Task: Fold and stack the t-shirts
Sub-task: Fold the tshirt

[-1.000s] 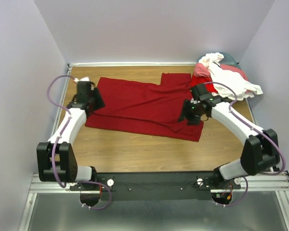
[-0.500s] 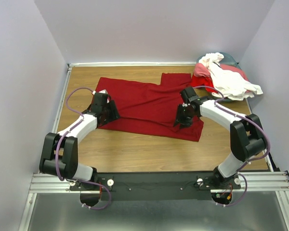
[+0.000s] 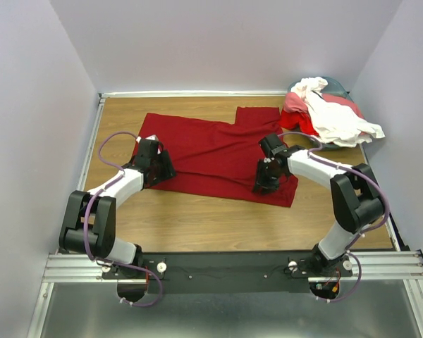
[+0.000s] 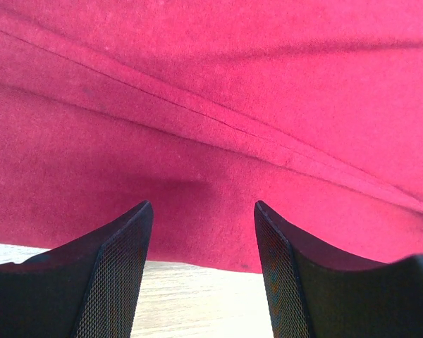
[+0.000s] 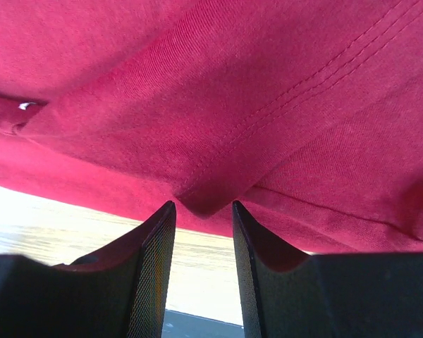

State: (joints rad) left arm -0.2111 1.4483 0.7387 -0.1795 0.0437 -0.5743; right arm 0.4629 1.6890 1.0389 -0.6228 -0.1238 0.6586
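T-shirts: crimson t-shirt (image 3: 211, 151) spread on table (image 3: 218, 218), partly doubled, fold unfinished | white, pink and teal heap (image 3: 328, 113) far-right corner, seemingly unstarted | left gripper (image 4: 201, 208) jaws spread at near-left hem | right gripper (image 5: 203, 205) jaws spread around doubled corner, not pinching | stack not begun

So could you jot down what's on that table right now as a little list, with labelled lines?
laid out: dark red shirt, spread on the wooden table
left hand: open, at the shirt's near left edge
right hand: open, a folded corner of the shirt at its fingertips
waiting: pile of shirts, white, pink-red and teal, crumpled at the far right corner
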